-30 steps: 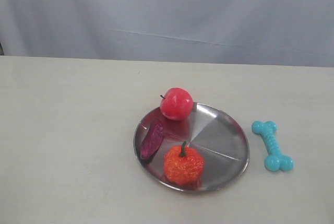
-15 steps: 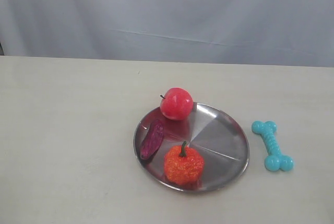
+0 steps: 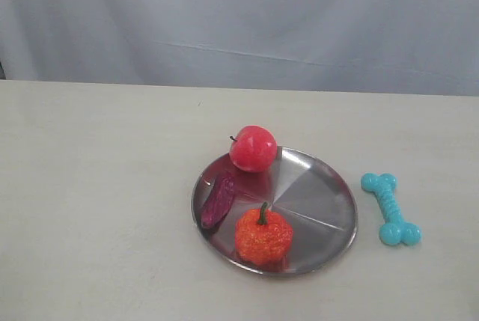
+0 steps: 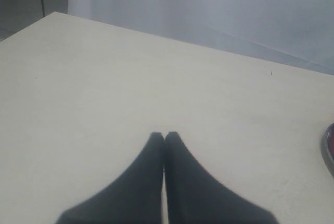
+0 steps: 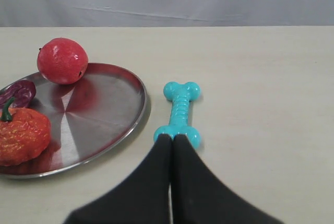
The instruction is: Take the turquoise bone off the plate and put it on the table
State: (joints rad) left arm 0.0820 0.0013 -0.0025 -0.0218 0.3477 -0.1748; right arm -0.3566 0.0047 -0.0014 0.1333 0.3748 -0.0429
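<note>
The turquoise bone point(image 3: 390, 208) lies flat on the beige table point(image 3: 97, 186), just right of the silver plate point(image 3: 318, 201) and apart from its rim. Neither gripper shows in the exterior view. In the right wrist view the bone point(image 5: 179, 111) sits beyond my right gripper point(image 5: 173, 138), whose black fingers are pressed together with nothing between them; their tips overlap the bone's near knob in the picture. The plate point(image 5: 104, 109) lies beside it. My left gripper point(image 4: 164, 135) is shut over bare table point(image 4: 104, 78).
On the plate rest a red apple point(image 3: 252, 148), a purple eggplant-like toy point(image 3: 218, 200) and an orange pumpkin point(image 3: 263, 235). A grey-white curtain point(image 3: 239, 22) hangs behind the table's far edge. The plate's edge point(image 4: 329, 148) just shows in the left wrist view.
</note>
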